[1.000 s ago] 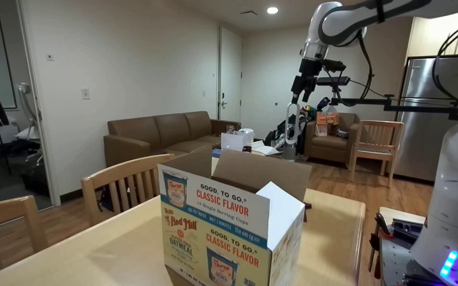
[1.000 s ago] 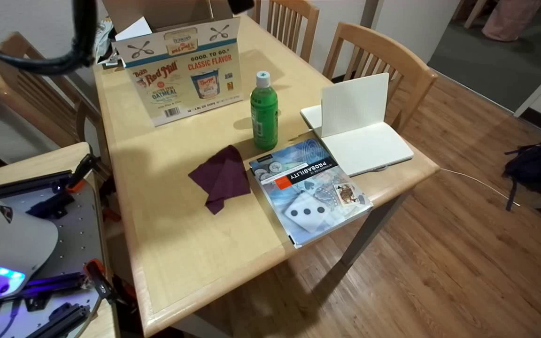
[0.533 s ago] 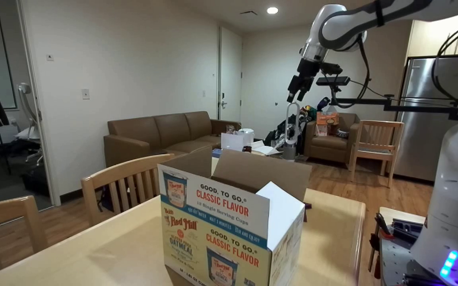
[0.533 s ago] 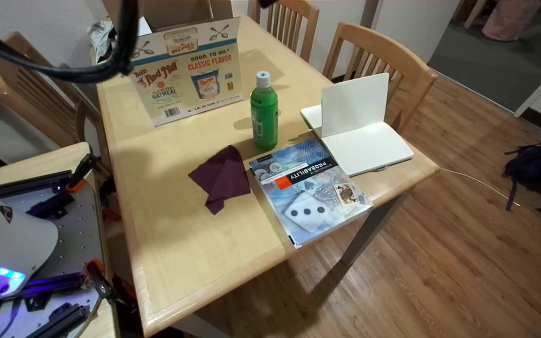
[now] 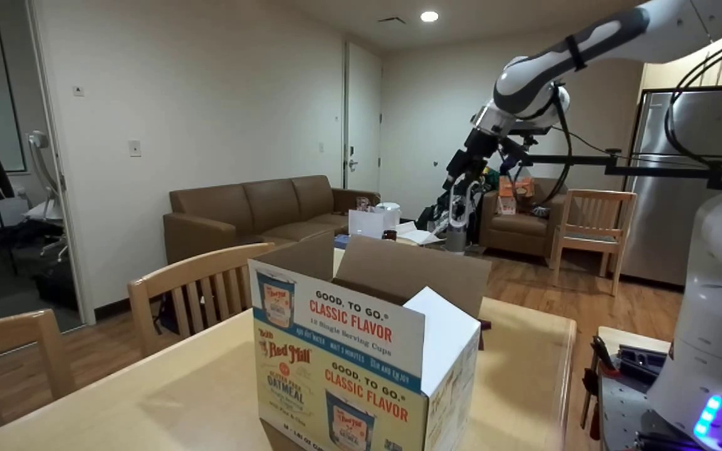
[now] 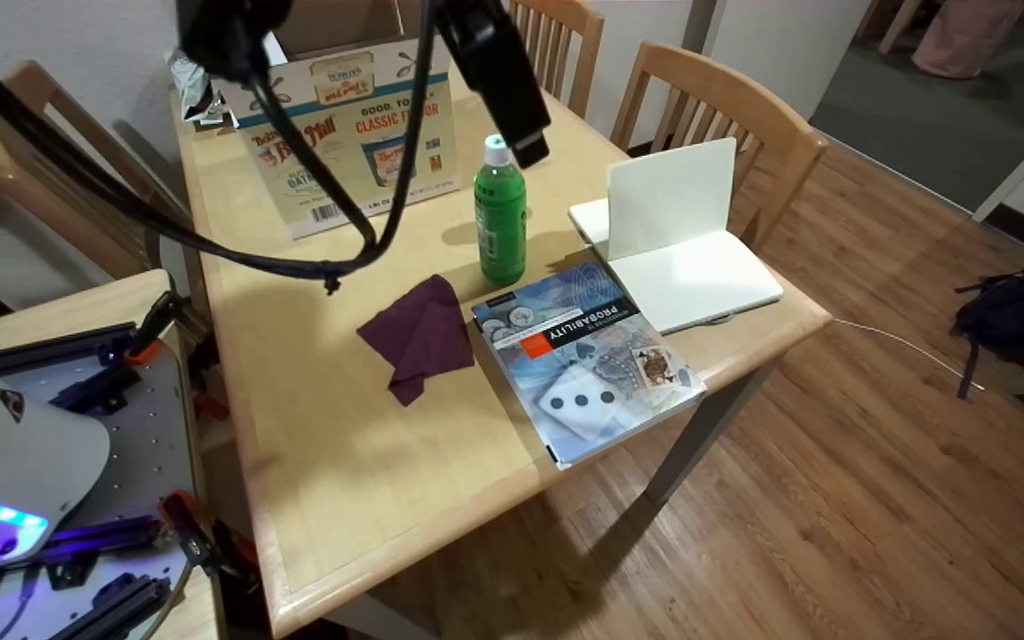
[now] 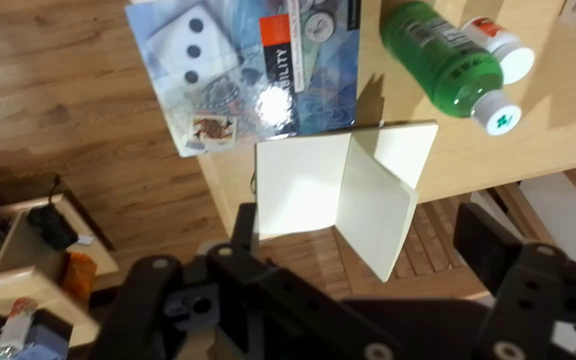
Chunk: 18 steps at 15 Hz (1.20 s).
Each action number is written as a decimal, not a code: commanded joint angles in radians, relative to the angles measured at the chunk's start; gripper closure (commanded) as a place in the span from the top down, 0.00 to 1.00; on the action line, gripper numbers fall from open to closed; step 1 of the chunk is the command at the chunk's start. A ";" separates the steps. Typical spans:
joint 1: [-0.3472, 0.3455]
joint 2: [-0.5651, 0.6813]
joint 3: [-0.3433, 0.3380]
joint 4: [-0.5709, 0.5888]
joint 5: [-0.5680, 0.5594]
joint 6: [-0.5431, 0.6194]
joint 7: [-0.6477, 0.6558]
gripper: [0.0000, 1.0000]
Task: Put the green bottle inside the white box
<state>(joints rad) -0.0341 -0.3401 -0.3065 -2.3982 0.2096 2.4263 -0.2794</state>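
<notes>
The green bottle point(image 6: 501, 227) stands upright, white-capped, on the table beside the printed side of the white box. It also shows at the upper right of the wrist view point(image 7: 443, 60); in an exterior view the box hides it. The white box point(image 6: 348, 160) stands with its top flaps up; it also shows in an exterior view point(image 5: 342, 382). My gripper point(image 7: 355, 215) is open and empty, its jaws wide apart, with notebook pages and a chair seen through the gap. One of its fingers point(image 6: 512, 107) appears close to the bottle's cap in an exterior view; the distance is unclear.
A small white bottle point(image 7: 500, 47) with an orange label is right beside the green bottle. A purple cloth point(image 6: 419, 333), a probability book point(image 6: 588, 360) and an open notebook point(image 6: 690, 276) with a raised page lie near it. Wooden chairs point(image 6: 716, 116) line the table point(image 6: 343, 471).
The arm has come down, and the gripper has lowered and tilted. A finger now shows near the bottle, and the arm's cable hangs lower across the box. The bottle and box have not moved.
</notes>
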 commanded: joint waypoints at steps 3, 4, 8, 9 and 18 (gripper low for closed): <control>0.034 0.157 0.002 0.103 0.153 -0.235 -0.114 1.00; 0.003 0.097 0.026 0.043 0.117 -0.171 -0.071 1.00; 0.001 0.150 0.039 0.083 0.127 -0.205 -0.078 1.00; 0.000 0.151 0.039 0.084 0.127 -0.206 -0.079 1.00; -0.018 0.273 0.173 0.134 -0.250 -0.280 0.089 1.00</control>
<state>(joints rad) -0.0503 -0.1281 -0.1659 -2.3014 -0.0342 2.1904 -0.1735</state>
